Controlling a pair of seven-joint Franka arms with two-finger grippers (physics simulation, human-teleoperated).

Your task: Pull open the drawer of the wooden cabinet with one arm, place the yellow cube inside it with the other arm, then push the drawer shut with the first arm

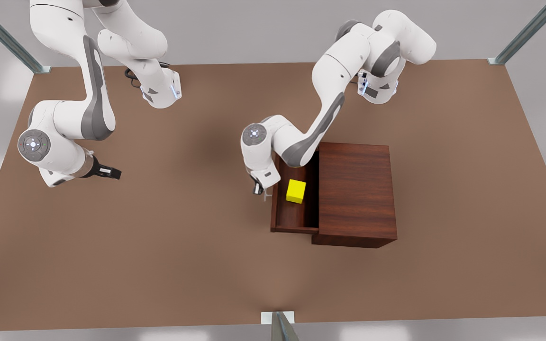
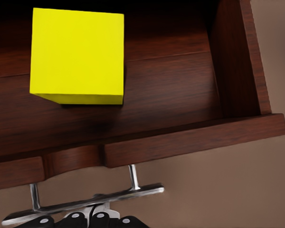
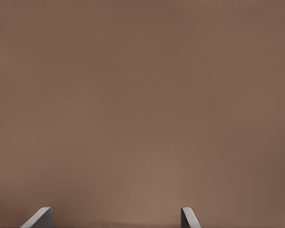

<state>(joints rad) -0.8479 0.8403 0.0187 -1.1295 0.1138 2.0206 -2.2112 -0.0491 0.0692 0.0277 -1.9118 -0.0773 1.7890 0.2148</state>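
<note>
The wooden cabinet (image 1: 356,192) stands right of the table's middle, its drawer (image 1: 294,220) pulled out toward the front view's left. The yellow cube (image 1: 296,191) (image 2: 77,54) rests on the drawer's floor (image 2: 171,90), free of both grippers. My left gripper (image 1: 258,188) (image 2: 88,217) is at the drawer's front panel, shut on the thin silver bar handle (image 2: 83,202). My right gripper (image 1: 109,171) (image 3: 115,219) waits far off at the front view's left, open, with bare table under it.
The brown table (image 1: 183,246) spreads wide around the cabinet. Metal frame posts (image 1: 280,327) stand at the table's edges and corners. The left arm's elbow reaches over the drawer's far end.
</note>
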